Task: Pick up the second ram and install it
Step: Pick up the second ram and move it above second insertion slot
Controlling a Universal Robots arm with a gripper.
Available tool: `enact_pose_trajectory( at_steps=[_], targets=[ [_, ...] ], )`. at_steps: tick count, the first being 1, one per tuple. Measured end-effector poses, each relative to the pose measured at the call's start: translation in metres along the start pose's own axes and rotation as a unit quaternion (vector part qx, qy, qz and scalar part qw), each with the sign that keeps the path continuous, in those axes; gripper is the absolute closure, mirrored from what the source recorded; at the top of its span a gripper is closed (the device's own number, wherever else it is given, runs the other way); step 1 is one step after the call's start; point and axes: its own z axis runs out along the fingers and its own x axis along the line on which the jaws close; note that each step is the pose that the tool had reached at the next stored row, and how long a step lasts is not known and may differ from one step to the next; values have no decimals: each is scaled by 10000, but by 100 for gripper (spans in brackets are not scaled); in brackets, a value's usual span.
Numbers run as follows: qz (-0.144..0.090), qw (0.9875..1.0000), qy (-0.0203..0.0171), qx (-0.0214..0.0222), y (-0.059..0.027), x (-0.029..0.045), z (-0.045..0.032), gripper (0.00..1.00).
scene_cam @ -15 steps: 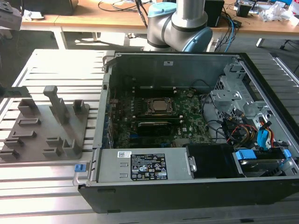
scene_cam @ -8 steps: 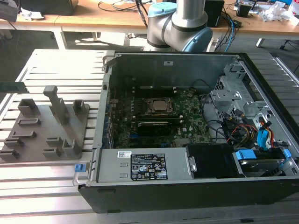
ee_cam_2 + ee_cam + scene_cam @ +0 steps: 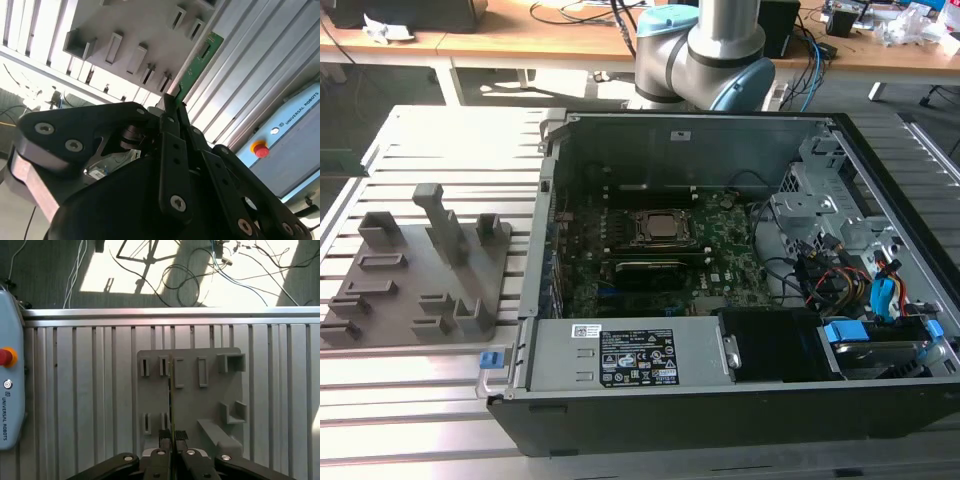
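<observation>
On the exterior view's left you had the grey holder tray (image 3: pixel 405 290) lying flat on the slatted aluminium table (image 3: pixel 440 140), its empty slots and posts facing up. In both wrist views your gripper (image 3: pixel 172 436) hung over that tray (image 3: pixel 200 400), its black fingers pressed together on the second ram (image 3: pixel 196 67). The thin green stick was pinched at one end and stood straight out from the fingertips. In the first wrist view you saw it edge-on as a narrow line crossing the tray between two rows of slots. Just off the tray's side, the pale blue teach pendant (image 3: pixel 10 405) with its red stop button (image 3: pixel 5 356) rested on the same table. Moving to the middle of the exterior view, you had the open computer case (image 3: pixel 650 150), with the motherboard (image 3: pixel 720 270) lying flat inside and the processor socket (image 3: pixel 660 228) at its centre. A power supply (image 3: pixel 630 352) ran along the near wall. At the exterior view's right, coloured cables (image 3: pixel 840 285) crowded the drive bay, and the arm's base (image 3: pixel 710 50) rose behind the far wall.
</observation>
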Motion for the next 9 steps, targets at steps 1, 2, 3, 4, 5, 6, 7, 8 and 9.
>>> enact_pose_trajectory(
  at_steps=[1,2,3,4,5,6,7,8,9],
  targets=[
    [0,10000,0,0,1,0,-38,86],
    [0,10000,0,0,2,0,-77,86],
    [0,10000,0,0,2,-1,-109,86],
    [0,10000,0,0,3,-1,-138,86],
    [0,10000,0,0,3,-1,-154,86],
    [0,10000,0,0,4,-2,-171,86],
    [0,10000,0,0,4,-2,-202,86],
    [0,10000,0,0,5,-2,-224,86],
    [0,10000,0,0,5,-3,-245,86]
  ],
)
